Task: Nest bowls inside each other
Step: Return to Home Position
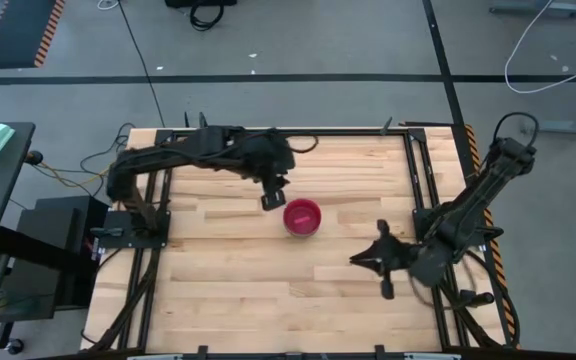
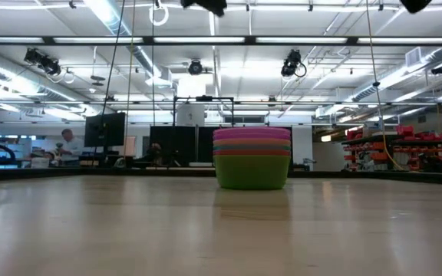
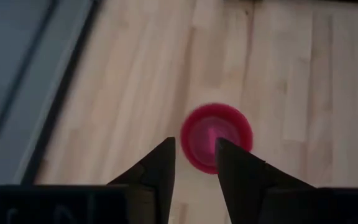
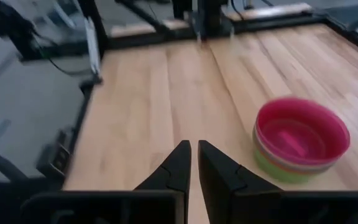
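Observation:
The bowls are nested in one stack at the table's middle, standing on the green bottom bowl, with the pink-red bowl on top. Orange and other rims show between them in the low view. My left gripper hovers open just to the left of the stack and above it; its wrist view looks down on the pink-red bowl past the fingertips. My right gripper is shut, raised near the table's right side, to the right of and nearer than the stack.
The wooden table top spreads bare around the stack. A black metal frame runs along the table's edges. Cables lie on the floor beyond the far edge. People and shelves show far off in the room behind.

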You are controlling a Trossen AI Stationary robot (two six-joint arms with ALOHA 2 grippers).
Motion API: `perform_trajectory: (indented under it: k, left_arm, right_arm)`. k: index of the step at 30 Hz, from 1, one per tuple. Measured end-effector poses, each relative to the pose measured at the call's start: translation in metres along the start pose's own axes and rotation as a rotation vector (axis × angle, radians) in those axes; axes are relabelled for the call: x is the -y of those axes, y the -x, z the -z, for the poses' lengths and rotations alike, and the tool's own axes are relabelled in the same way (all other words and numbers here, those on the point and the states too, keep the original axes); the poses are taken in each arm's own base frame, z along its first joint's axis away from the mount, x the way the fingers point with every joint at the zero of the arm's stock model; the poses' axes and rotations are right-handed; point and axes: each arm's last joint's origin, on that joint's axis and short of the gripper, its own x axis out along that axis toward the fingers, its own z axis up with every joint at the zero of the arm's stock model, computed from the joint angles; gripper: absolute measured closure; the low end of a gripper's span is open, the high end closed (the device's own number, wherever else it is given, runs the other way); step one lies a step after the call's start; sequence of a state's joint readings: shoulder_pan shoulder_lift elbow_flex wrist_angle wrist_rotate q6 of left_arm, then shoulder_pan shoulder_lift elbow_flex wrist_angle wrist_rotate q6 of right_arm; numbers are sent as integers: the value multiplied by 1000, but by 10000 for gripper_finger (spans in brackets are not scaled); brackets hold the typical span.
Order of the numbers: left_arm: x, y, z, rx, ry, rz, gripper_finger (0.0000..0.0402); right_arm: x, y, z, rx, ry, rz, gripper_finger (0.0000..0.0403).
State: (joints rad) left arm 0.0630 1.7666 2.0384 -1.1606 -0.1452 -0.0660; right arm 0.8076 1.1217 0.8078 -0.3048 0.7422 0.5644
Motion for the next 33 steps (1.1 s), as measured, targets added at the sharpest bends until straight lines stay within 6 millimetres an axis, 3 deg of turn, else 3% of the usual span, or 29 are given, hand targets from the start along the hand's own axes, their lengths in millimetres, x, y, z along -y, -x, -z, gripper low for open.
perform_trajectory:
  k: [6, 16, 20, 29, 33]
  left_arm:
    - [17, 39, 4, 102, 53, -29, 284]
    - [60, 49, 14, 88, -53, 63, 271]
    - [63, 55, 16, 94, -126, 69, 267]
    - [47, 97, 24, 193, -103, 76, 274]
    - [65, 88, 34, 244, -151, 123, 274]
  right_arm:
    - [4, 29, -11, 54, -59, -106, 364]
    - [10, 48, -18, 73, -130, -201, 364]
    - [18, 59, -24, 100, -105, -246, 364]
    - [44, 97, -38, 242, -78, -397, 364]
    - [34, 90, -22, 367, -80, -513, 364]
